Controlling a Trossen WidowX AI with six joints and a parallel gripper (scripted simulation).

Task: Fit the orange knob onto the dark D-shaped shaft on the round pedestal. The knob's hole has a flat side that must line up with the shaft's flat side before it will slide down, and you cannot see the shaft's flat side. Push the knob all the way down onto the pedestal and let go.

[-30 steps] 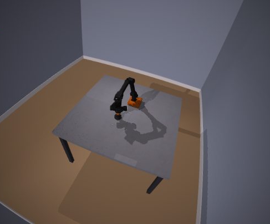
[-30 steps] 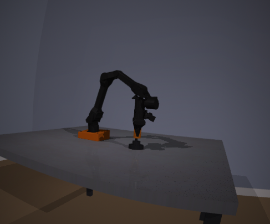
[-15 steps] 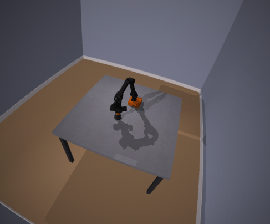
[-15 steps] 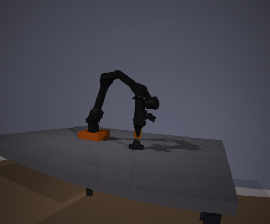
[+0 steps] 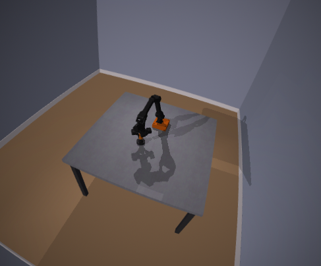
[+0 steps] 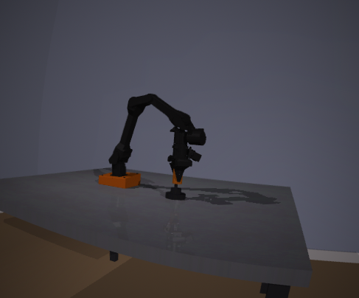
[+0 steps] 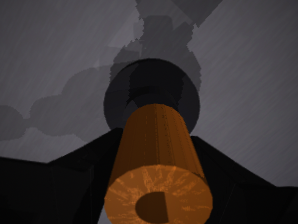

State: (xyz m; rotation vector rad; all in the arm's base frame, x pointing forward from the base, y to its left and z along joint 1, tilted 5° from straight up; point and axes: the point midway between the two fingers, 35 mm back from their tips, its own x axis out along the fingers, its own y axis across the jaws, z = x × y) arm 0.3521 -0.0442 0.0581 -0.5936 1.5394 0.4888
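- Grey tabletop (image 5: 101, 141) (image 6: 91, 214) (image 7: 250, 100) under the whole setup
- gripper (image 5: 141, 134) (image 6: 178, 180) (image 7: 155, 138)'s clamped on the orange knob (image 6: 177, 181) (image 7: 159, 140)
- knob's over the round pedestal (image 5: 140, 142) (image 6: 175, 195) (image 7: 150, 67), not down on it

The shaft's flat side (image 6: 176, 186) can't be made out — and the knob's near rim (image 7: 158, 172) runs off the wrist picture's bottom edge.

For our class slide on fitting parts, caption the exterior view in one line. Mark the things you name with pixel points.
The gripper (image 6: 178, 179) grips the orange knob (image 6: 174, 180) above the round pedestal (image 6: 175, 196).
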